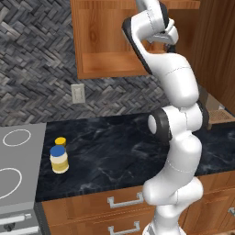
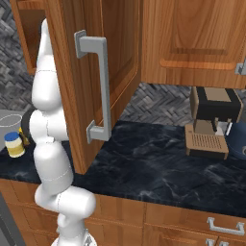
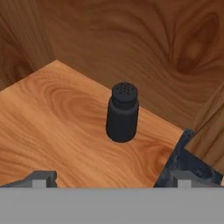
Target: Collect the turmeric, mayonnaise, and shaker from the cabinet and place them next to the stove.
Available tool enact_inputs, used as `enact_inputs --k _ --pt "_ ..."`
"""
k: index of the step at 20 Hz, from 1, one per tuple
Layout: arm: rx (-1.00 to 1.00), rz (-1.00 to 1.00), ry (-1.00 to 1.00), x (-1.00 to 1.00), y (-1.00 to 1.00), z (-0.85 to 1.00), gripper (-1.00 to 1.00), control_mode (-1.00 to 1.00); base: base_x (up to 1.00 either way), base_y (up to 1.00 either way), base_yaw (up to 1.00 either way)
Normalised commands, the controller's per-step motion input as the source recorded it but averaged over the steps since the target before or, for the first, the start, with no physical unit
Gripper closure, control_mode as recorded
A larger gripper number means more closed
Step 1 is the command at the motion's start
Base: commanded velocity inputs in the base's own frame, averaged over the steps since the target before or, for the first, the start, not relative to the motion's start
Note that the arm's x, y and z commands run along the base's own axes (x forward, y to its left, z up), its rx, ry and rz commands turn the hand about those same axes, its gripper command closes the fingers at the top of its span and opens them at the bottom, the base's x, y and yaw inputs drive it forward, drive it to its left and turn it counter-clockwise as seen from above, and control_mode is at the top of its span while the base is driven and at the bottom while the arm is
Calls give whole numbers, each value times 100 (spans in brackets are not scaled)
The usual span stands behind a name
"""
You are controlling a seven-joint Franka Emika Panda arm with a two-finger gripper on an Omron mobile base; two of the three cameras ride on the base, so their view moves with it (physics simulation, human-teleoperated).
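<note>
Pincer [image 3: 112, 180]: fingers standing apart, clamping nothing, tips showing at 7 and 5 o'clock in hand view.
Shaker [image 3: 122, 113]: standing upright on the cabinet [image 3: 52, 122] shelf, at 12 o'clock from the tips, apart from them.
Left base view: mayonnaise [image 1: 59, 159] resting on the black tabletop [image 1: 124, 147], turmeric [image 1: 60, 142] just behind it, stove [image 1: 18, 170] at 9 o'clock.
Right base view: mayonnaise [image 2: 14, 144] sitting at 9 o'clock; coffee machine [image 2: 211, 122] at 3 o'clock.

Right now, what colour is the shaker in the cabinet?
Near-black all over, the shaker shows best in the hand view.
</note>
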Motion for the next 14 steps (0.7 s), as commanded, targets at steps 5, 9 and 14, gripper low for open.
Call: enact_inputs --k 5,9,14 --pt "7 0 0 7 -19 0 -100 -100 0 0 0" --pt "5 0 0 5 -18 0 -100 -100 0 0 0" --pt "1 0 -4 8 -13 0 -100 -100 0 0 0"
